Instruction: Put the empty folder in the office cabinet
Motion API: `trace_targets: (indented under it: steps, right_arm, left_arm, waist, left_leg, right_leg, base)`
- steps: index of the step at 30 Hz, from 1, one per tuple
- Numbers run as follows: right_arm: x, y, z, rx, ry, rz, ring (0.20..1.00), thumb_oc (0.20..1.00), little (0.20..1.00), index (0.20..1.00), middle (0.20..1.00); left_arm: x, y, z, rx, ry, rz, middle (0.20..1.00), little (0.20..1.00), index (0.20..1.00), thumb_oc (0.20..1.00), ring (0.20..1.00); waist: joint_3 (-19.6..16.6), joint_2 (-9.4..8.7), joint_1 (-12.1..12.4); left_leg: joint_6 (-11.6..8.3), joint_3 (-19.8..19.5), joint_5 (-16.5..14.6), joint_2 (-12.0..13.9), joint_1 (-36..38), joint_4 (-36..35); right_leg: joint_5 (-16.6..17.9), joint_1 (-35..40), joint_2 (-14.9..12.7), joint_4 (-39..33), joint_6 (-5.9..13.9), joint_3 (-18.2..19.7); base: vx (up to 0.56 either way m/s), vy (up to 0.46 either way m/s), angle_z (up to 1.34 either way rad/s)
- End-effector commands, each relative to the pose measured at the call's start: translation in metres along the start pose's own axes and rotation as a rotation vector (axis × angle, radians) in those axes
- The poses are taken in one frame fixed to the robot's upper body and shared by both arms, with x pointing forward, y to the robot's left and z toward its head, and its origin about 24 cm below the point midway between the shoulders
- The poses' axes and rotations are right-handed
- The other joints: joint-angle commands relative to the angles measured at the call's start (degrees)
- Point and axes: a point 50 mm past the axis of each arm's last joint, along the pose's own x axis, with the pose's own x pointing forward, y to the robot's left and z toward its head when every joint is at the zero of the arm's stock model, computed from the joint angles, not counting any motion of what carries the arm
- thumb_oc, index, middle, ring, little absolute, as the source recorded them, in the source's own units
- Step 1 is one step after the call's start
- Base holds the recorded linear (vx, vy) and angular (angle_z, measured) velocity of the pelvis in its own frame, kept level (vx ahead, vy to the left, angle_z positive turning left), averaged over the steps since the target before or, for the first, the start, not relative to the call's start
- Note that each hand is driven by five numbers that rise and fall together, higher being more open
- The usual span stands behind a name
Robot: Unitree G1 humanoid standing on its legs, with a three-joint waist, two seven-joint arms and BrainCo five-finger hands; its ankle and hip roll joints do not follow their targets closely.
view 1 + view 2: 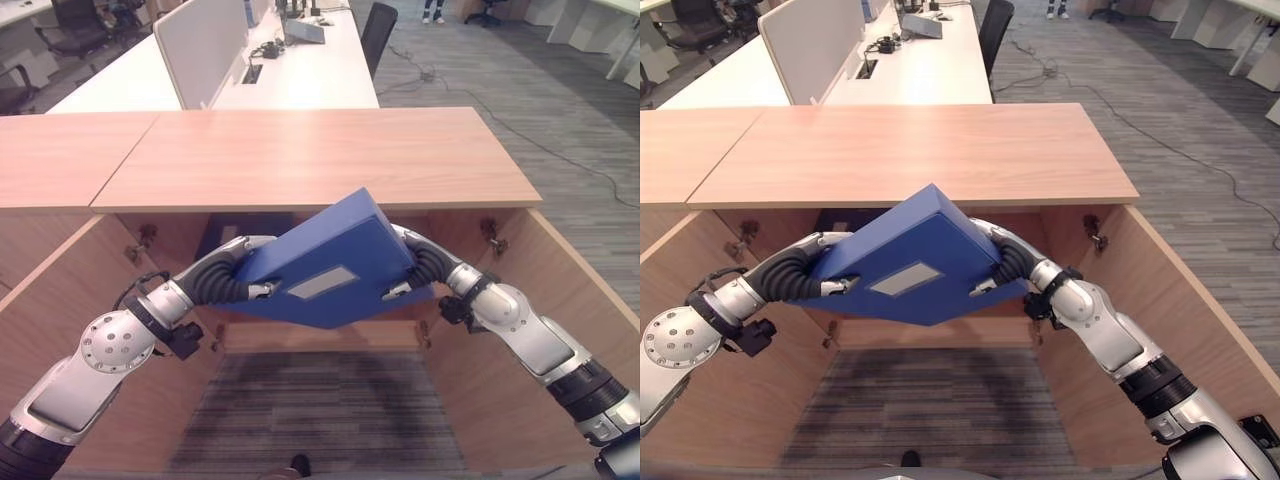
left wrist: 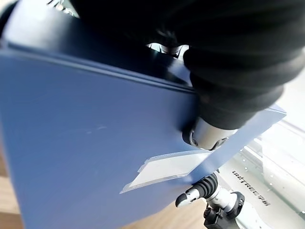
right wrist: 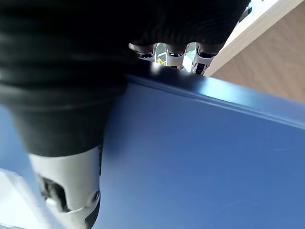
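Left eye view: blue folder (image 1: 330,262) is held tilted, one corner up, in front of the open wooden cabinet (image 1: 310,160), just below the front edge of its top panel and between the two swung-out cabinet doors (image 1: 60,320). Left hand (image 1: 252,268) clamps the folder's left edge, thumb on the front face, fingers behind; right hand (image 1: 412,268) is open around the right edge, not yet clamping it. A pale label pocket (image 1: 322,282) sits on the folder's front face. Behind the cabinet stands a white desk (image 1: 300,75) with a grey divider panel (image 1: 200,45); a black chair (image 1: 378,32) is beside that desk. Right eye view: same scene, folder (image 1: 915,258) between both hands, in front of the cabinet's dark opening and not yet inside. Left wrist view: left thumb (image 2: 205,133) presses on the folder face near the label pocket (image 2: 167,169), so this hand is closed around the folder. Right wrist view: right thumb (image 3: 66,186) lies on the blue face, fingers (image 3: 174,51) curl over the folder's far edge, not yet gripping it.
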Motion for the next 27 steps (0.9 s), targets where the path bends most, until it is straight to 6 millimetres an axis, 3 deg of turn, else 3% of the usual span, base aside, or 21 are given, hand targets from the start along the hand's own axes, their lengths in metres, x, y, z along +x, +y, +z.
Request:
trace_targets:
  steps: [1,7,14,16,17,18,19,21,22,23,24,25,26,27]
  right_arm:
    - [0.029,0.023,0.046,0.067,-0.227,0.179,0.200,0.200,0.200,0.200,0.200]
    - [0.041,0.059,0.047,0.250,-0.236,0.289,0.200,0.200,0.200,0.200,0.200]
    - [0.038,0.090,0.032,0.581,-0.173,0.278,0.200,0.200,0.200,0.200,0.200]
    - [0.034,0.106,0.018,0.765,-0.110,0.247,0.200,0.200,0.200,0.200,0.200]
    - [0.029,0.119,0.012,0.875,-0.073,0.250,0.200,0.200,0.200,0.200,0.200]
    - [0.024,0.135,0.006,1.004,-0.033,0.274,0.200,0.200,0.200,0.200,0.200]
    - [0.018,0.148,0.002,1.098,0.005,0.292,0.200,0.200,0.200,0.200,0.200]
    - [-0.001,0.183,-0.006,1.330,0.088,0.351,0.200,0.200,0.200,0.200,0.200]
    - [-0.001,0.195,-0.013,1.434,0.172,0.299,0.200,0.200,0.200,0.200,0.200]
    - [0.002,0.201,-0.018,1.517,0.223,0.236,0.200,0.200,0.200,0.200,0.200]
    - [0.003,0.201,-0.018,1.517,0.222,0.236,0.200,0.200,0.200,0.200,0.200]
    - [0.007,0.203,-0.022,1.610,0.245,0.157,0.200,0.200,0.200,0.200,0.200]
    - [0.005,0.207,-0.035,1.712,0.329,0.017,0.200,0.200,0.200,0.200,0.200]
    - [0.009,0.201,-0.037,1.741,0.339,-0.041,0.200,0.200,0.200,0.200,0.200]
  left_arm:
    - [0.029,0.013,0.056,0.005,-0.391,0.110,0.200,0.200,0.200,0.200,0.200]
    - [0.039,0.006,0.090,-0.118,-0.619,0.127,0.200,0.200,0.200,0.200,0.200]
    - [0.044,-0.002,0.095,-0.216,-0.671,0.107,0.200,0.200,0.200,0.200,0.200]
    - [0.045,-0.004,0.089,-0.255,-0.642,0.113,0.200,0.200,0.200,0.200,0.200]
    - [0.045,-0.006,0.083,-0.287,-0.618,0.111,0.256,0.256,0.256,0.256,0.256]
    - [0.044,-0.009,0.077,-0.315,-0.583,0.103,0.520,0.520,0.520,0.520,0.520]
    - [0.043,-0.012,0.070,-0.341,-0.553,0.101,1.000,1.000,1.000,1.000,1.000]
    - [0.043,-0.023,0.045,-0.442,-0.431,0.112,1.000,1.000,1.000,1.000,1.000]
    - [0.041,-0.037,0.020,-0.527,-0.301,0.126,1.000,1.000,1.000,1.000,1.000]
    - [0.038,-0.046,0.008,-0.566,-0.228,0.131,1.000,1.000,1.000,1.000,1.000]
    - [0.038,-0.046,0.008,-0.565,-0.228,0.130,1.000,1.000,1.000,1.000,1.000]
    - [0.032,-0.055,-0.007,-0.629,-0.140,0.152,1.000,1.000,1.000,1.000,1.000]
    - [0.017,-0.081,-0.039,-0.790,0.058,0.199,1.000,1.000,1.000,1.000,1.000]
    - [0.008,-0.090,-0.051,-0.821,0.142,0.214,1.000,1.000,1.000,1.000,1.000]
  waist:
    - [-2.25,-2.00,0.67]
    - [-2.14,-2.04,0.48]
    - [-2.09,-1.81,0.24]
    - [-1.97,-1.63,0.09]
    - [-1.85,-1.55,0.03]
    - [-1.82,-1.55,0.04]
    - [-1.84,-1.59,0.02]
    - [-1.66,-1.56,-0.05]
    - [-1.52,-1.50,0.11]
    - [-1.41,-1.40,0.41]
    - [-1.56,-1.50,0.37]
    - [-1.38,-1.37,0.72]
    - [-1.07,-1.06,1.11]
    - [-1.01,-0.91,1.33]
  left_leg:
    - [-1.84,-2.15,-5.85,0.85,3.31,0.13]
    - [-1.88,-2.00,-5.88,0.93,3.34,0.13]
    - [-1.82,-1.85,-5.89,0.93,3.37,0.13]
    - [-1.75,-1.78,-5.86,0.87,3.43,0.13]
    - [-1.76,-1.72,-5.79,0.88,3.41,0.13]
    - [-1.79,-1.70,-5.84,0.88,3.51,0.13]
    - [-1.80,-1.67,-5.79,0.86,3.39,0.13]
    - [-1.80,-1.65,-5.77,0.82,3.43,0.13]
    - [-1.75,-1.72,-5.73,0.77,3.36,0.13]
    - [-1.73,-1.81,-5.89,0.80,3.51,0.13]
    - [-1.69,-1.84,-5.69,0.73,3.20,0.13]
    - [-1.65,-1.90,-5.66,0.66,3.19,0.13]
    - [-1.56,-1.97,-5.73,0.61,3.29,0.13]
    - [-1.51,-2.04,-5.73,0.55,3.24,0.13]
  right_leg:
    - [2.06,-0.23,-2.00,0.35,2.87,-3.17]
    - [2.01,-0.21,-2.07,0.35,2.83,-3.09]
    - [1.99,-0.17,-2.15,0.35,2.79,-3.21]
    - [2.04,-0.18,-2.18,0.35,2.76,-3.15]
    - [2.06,-0.20,-2.18,0.35,2.73,-3.20]
    - [2.06,-0.11,-2.18,0.35,2.70,-3.20]
    - [2.09,-0.23,-2.20,0.35,2.67,-3.20]
    - [2.17,-0.17,-2.25,0.35,2.64,-3.19]
    - [2.29,-0.25,-2.29,0.35,2.60,-3.28]
    - [2.27,-0.12,-2.25,0.35,2.55,-3.26]
    - [2.39,-0.41,-2.32,0.35,2.54,-3.28]
    - [2.51,-0.41,-2.30,0.35,2.49,-3.26]
    - [2.59,-0.38,-2.30,0.35,2.49,-3.37]
    - [2.68,-0.45,-2.33,0.35,2.52,-3.38]
  base:
    - [0.00,0.000,0.00]
    - [0.00,0.000,0.00]
    - [0.00,0.000,0.00]
    - [0.00,0.000,0.00]
    - [0.00,0.000,0.00]
    - [0.00,0.000,0.00]
    - [0.00,0.000,0.00]
    - [0.00,0.000,0.00]
    - [0.00,0.000,0.00]
    - [0.00,0.009,0.03]
    - [0.00,0.000,0.00]
    - [0.00,0.000,0.00]
    - [0.00,0.039,-0.06]
    - [-0.01,0.051,-0.08]
